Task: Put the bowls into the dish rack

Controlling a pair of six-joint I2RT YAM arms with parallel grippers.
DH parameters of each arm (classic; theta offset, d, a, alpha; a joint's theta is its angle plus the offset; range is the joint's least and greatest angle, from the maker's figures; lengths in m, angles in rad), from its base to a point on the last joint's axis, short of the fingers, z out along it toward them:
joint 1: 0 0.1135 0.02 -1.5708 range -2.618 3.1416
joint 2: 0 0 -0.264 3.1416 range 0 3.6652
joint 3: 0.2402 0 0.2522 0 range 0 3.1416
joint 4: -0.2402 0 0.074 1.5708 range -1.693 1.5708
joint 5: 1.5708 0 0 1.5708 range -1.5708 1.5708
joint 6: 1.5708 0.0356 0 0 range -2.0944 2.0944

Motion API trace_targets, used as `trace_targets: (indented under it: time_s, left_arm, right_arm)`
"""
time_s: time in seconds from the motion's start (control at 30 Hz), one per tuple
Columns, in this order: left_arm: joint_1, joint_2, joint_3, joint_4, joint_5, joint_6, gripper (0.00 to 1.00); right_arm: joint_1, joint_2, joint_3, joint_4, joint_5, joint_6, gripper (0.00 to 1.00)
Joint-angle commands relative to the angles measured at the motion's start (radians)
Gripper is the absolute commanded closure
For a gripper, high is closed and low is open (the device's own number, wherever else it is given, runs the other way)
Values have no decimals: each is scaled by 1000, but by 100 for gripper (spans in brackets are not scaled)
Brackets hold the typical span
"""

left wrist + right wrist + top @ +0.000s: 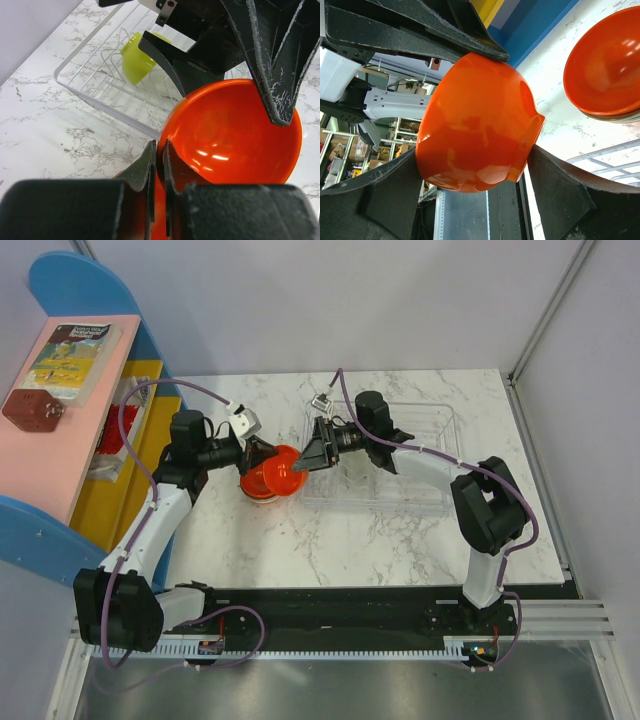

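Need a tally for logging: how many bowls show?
5. One orange bowl held by left end effector; one lime bowl in the dish rack; a three-bowl stack on the table, maybe hiding more.

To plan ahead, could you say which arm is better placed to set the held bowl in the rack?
Probably right: the right gripper straddles the bowl and its arm lies over the rack; the left gripper pinches the rim from outside it.
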Motion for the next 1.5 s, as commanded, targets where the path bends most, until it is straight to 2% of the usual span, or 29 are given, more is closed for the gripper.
trace_targets:
  time_s: [0.0,0.3,0.4,0.57,0.6,0.67,0.7,0.73,0.83,0.9,0.97,1.0,1.03,1.07,1.17,1.23,1.3,1.33,1.37,1.4,1.47]
  left_arm:
    - [-8,-1,38,26,-1,-14,98]
    - [-8,-1,32,22,-1,-9,98]
    - [-8,-3,31,20,-1,-8,98]
    - [-9,-3,29,22,-3,-5,98]
    - [-8,-4,29,22,-1,-5,98]
    - [-8,-3,26,20,-1,-6,98]
    - [-9,-1,28,20,-1,-6,98]
    - [-9,-1,28,19,-3,-6,98]
    - [-9,-1,31,17,-6,-8,98]
    - [-8,2,32,14,-6,-6,96]
    - [-9,3,34,13,-3,-9,87]
    - [-9,2,34,13,-1,-8,73]
    - [-9,3,34,9,-1,-6,67]
    - [-9,3,34,8,-1,-6,52]
    - [-9,2,35,5,-1,-5,30]
    - [-9,2,34,3,-4,-6,28]
    - [-8,2,37,5,-13,-15,20]
    - [-6,3,37,6,-19,-20,18]
    - [3,2,40,11,-21,-29,9]
    - [12,2,46,13,-23,-58,4]
    - [65,2,52,31,0,-95,0]
  right_arm:
    - [6,-27,42,46,-9,-11,15]
    - [6,-33,57,-25,17,-77,25]
    - [6,-32,59,-33,17,-82,33]
    - [6,-35,60,-14,8,-73,55]
    - [4,-36,60,-13,5,-71,65]
    - [4,-38,59,-8,6,-71,73]
    - [4,-39,57,-10,11,-72,84]
    - [4,-44,55,-8,14,-74,89]
    - [4,-45,55,-17,24,-83,100]
    - [4,-49,59,-33,34,-97,100]
    - [4,-49,65,-55,40,-109,100]
    - [4,-47,66,-66,55,-128,100]
    - [6,-50,72,-83,61,-144,100]
    - [6,-50,75,-111,69,-155,100]
    - [3,-52,91,-181,104,-215,100]
    - [3,-55,98,-212,123,-243,100]
    - [3,-59,104,-241,138,-284,100]
    - [1,-64,117,-287,159,-308,100]
    - [1,-71,127,-318,181,-339,100]
    - [1,-75,141,-374,201,-376,100]
    - [1,-93,184,-505,276,-502,100]
